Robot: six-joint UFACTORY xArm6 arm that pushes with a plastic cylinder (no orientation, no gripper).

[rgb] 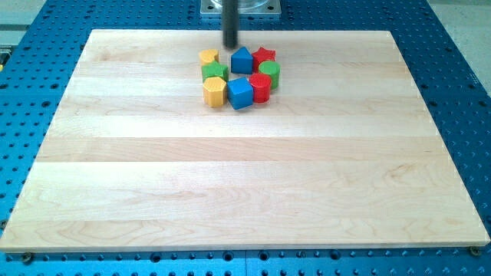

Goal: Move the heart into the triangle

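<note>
The yellow heart (209,56) lies at the upper left of a tight ring of blocks near the view's top. The blue triangle (242,60) stands just to its right, with a small gap between them. My tip (230,45) is at the ring's top edge, above that gap, right of the heart and close to the triangle's upper left. I cannot tell whether it touches either block.
The ring also holds a green star (215,72), a yellow hexagon (214,90), a blue cube (240,93), a red block (260,88), a green cylinder (269,73) and a red star (265,55). They rest on a wooden board (245,176).
</note>
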